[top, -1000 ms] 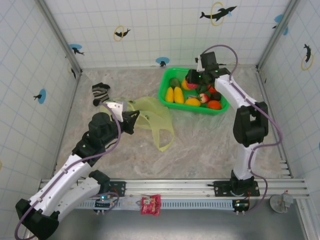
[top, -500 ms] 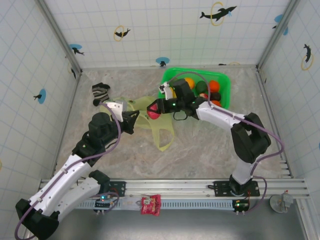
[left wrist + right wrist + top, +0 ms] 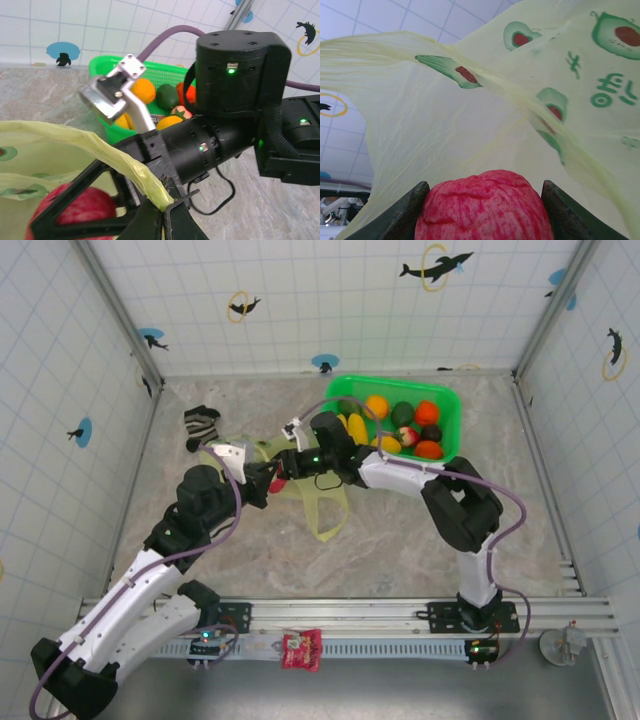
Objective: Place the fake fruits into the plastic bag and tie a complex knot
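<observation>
Holding a red fruit (image 3: 482,207) clamped between its two fingers, the right gripper (image 3: 280,477) reaches across the desk (image 3: 400,530) to the mouth of the plastic bag (image 3: 318,488); the right wrist view has the thin yellow-green film, printed with small green-and-red marks, arching over and around the fruit, so it sits at or just inside the opening; the left gripper (image 3: 162,222) is pinched together on a rolled edge of the bag, lifting that edge off the desk; the two grippers are just beside each other, with the bag edge between them; the rest of the bag lies slack on the desk toward the near side; the remaining fruits, among them an orange one (image 3: 376,405), a dark green one (image 3: 402,414) and a yellow one (image 3: 352,426), lie in the green basket (image 3: 453,425) at the back right; a striped sock (image 3: 201,423) lies apart at the back left.
</observation>
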You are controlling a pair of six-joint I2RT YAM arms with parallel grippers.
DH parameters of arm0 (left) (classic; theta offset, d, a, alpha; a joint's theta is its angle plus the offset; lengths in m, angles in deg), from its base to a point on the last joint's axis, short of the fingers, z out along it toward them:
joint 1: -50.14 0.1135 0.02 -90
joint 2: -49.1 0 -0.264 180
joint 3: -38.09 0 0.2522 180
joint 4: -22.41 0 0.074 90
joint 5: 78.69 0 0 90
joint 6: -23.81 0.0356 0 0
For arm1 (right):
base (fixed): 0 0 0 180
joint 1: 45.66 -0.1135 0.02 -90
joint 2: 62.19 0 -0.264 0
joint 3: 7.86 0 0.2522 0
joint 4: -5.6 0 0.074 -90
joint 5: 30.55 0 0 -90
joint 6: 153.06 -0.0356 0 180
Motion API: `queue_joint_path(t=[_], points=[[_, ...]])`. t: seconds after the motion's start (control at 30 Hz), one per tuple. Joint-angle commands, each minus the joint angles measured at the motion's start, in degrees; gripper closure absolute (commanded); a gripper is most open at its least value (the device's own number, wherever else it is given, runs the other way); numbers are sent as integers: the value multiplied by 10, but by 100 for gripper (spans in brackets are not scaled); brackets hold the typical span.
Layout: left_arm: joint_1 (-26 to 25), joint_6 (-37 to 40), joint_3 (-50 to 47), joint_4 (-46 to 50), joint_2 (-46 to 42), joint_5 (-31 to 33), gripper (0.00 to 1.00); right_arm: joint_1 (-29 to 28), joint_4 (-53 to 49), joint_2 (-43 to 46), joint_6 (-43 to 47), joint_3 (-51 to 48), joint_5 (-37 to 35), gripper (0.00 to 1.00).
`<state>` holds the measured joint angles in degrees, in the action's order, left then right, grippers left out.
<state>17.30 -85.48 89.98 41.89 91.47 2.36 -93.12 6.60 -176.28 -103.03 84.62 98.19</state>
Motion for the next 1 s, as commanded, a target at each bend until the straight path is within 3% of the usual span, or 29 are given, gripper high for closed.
queue_joint_path(t=[0.0,0.1,0.33,0.5,0.8,0.9,0.97], points=[[-1,11,7,-10,-3,-16,100,-12,9,-28,2,51,-18,54],[-2,7,10,-22,1,-42,100,-21,-27,-56,22,86,-72,51],[-2,1,29,-18,-19,-96,100,-25,-124,-79,52,124,-365,49],[-2,-9,45,3,-50,-102,100,-16,-169,-82,82,146,-489,44],[-2,17,65,159,-89,73,100,-5,-182,-45,107,95,-583,18],[-2,12,59,172,-79,96,100,4,-173,-26,113,70,-573,15],[-1,4,53,176,-63,94,100,16,-156,-13,107,48,-524,14]])
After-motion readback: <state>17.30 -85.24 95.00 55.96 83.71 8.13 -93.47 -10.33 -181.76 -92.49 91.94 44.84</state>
